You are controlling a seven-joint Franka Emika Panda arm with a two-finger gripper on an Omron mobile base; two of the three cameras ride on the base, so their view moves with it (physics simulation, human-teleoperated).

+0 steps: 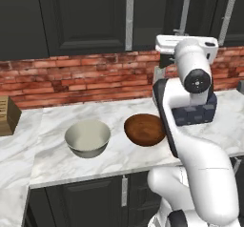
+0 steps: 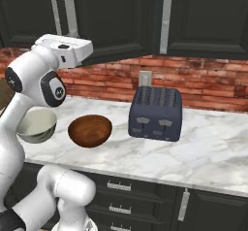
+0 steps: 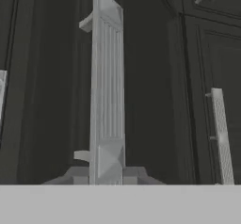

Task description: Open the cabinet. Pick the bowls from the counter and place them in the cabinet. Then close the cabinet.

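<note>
Bowls, 2: 1 cream-white bowl (image 1: 87,138) at lower left of centre in the left base view, 1 reddish-brown wood bowl (image 1: 145,129) just beside it to the right; both upright on the counter (image 1: 119,160), apart from each other. In the right base view the arm hides part of the cream bowl.

Toaster (image 2: 155,112), 1: dark blue, centre of the right base view.

Cabinet (image 3: 52,100), black panelled; 1 silver bar handle (image 3: 108,91) runs vertically through the hand view's centre.

Gripper (image 3: 107,173): fingertips barely visible at the handle's base; cannot tell whether clamped.

Knife block (image 1: 7,115): cut off at left edge.
</note>
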